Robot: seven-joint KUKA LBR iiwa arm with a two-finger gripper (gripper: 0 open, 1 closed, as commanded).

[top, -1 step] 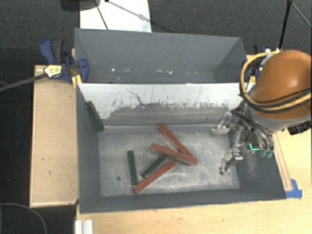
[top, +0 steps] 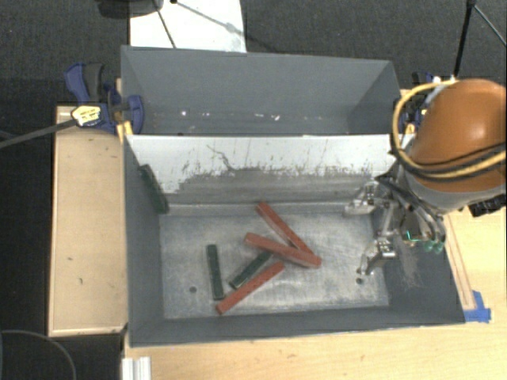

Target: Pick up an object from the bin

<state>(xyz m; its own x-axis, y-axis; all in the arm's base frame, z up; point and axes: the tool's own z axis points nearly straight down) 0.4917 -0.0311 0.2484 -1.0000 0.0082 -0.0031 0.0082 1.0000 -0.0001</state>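
My gripper (top: pixel 364 240) hangs low over the right end of the bin floor. Its two metal fingers stand apart, and nothing shows between them, so it is open. The nearest thing is a red-brown flat stick (top: pixel 287 231) lying slantwise in the middle of the bin, a little left of the gripper. A second red-brown stick (top: pixel 275 247) crosses under it. A third red-brown stick (top: pixel 250 286) lies lower left, with a dark green stick (top: pixel 249 270) beside it.
Another dark green stick (top: pixel 214 271) lies upright in the picture on the floor's left part. One more dark green stick (top: pixel 154 188) leans in the far left corner. The arm's orange dome overhangs the bin's right wall.
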